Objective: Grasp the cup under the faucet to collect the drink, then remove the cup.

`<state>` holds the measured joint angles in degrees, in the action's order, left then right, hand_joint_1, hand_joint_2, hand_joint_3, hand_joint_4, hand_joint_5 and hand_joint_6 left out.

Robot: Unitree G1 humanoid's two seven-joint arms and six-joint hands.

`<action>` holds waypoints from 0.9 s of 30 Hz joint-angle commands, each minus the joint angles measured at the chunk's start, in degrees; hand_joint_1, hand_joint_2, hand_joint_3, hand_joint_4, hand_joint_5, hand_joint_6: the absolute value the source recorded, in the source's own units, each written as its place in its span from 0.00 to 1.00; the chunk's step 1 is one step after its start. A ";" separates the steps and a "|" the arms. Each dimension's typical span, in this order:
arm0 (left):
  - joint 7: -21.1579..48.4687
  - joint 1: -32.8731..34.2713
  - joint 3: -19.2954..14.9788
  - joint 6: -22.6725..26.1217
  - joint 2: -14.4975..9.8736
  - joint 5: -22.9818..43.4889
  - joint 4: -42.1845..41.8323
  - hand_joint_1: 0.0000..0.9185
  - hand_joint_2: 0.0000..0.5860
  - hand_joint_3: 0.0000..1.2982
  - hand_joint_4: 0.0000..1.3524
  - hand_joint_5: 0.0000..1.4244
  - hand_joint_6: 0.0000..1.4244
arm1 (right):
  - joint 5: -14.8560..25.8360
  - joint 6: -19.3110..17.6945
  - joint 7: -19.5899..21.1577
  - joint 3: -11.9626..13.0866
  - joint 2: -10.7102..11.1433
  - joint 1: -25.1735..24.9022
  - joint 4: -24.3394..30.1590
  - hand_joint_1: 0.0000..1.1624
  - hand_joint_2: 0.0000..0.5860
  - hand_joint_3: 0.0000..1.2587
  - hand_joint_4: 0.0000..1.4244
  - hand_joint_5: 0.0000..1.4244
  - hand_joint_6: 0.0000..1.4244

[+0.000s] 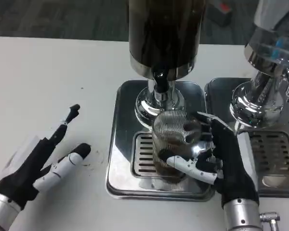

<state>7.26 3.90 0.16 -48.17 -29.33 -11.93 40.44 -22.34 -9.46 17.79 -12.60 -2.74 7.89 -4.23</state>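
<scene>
Here the right hand (220,159) gripped the cup (176,144), its fingers wrapped around the ribbed glass from the right side. The cup stood upright on the slotted grate of the steel tray (116,163), directly below the faucet (160,89) of the dark dispenser (164,33). Some dark drink sat low in the cup. The left hand (43,163) hovered above the table (48,77) well to the left, fingers spread and holding nothing.

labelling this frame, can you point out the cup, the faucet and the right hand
cup (172,139), head view, ribbed glass wall
faucet (159,83), head view, black spout above the cup
right hand (220,159), head view, black palm wrapped around the cup
</scene>
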 commanded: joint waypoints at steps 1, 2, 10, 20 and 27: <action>-0.65 0.16 0.58 -0.40 -0.99 -1.89 -0.16 0.00 0.29 0.00 0.00 0.01 0.00 | -0.67 -1.41 0.47 -0.37 0.08 1.23 4.46 0.88 0.34 0.41 0.45 0.55 0.70; -0.90 0.17 0.62 -0.47 -1.13 -2.20 -0.22 0.00 0.29 0.00 0.00 0.01 0.00 | -0.60 -1.36 0.31 -0.43 0.12 1.78 5.08 0.89 0.33 0.41 0.45 0.55 0.70; -10.41 -1.59 1.58 -1.32 -6.64 -17.80 -6.98 0.00 0.24 0.00 0.00 0.00 0.00 | -0.49 -2.35 -0.33 -0.37 1.10 5.27 8.33 0.89 0.32 0.41 0.46 0.56 0.72; -19.06 -6.27 1.97 3.55 -12.46 -29.91 -14.97 0.00 0.19 0.00 0.00 0.00 0.00 | -0.64 -2.60 -1.50 -0.94 1.43 8.88 11.67 0.88 0.31 0.42 0.47 0.56 0.72; -21.54 -9.12 2.96 6.00 -15.35 -34.16 -18.74 0.00 0.18 0.00 0.00 0.00 0.00 | -0.72 -3.17 -1.71 -1.22 1.93 10.81 14.05 0.87 0.33 0.42 0.47 0.57 0.73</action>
<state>-12.48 -3.68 2.43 -42.88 -43.00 -43.98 23.73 -23.25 -9.54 15.94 -13.64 -1.21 18.25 7.00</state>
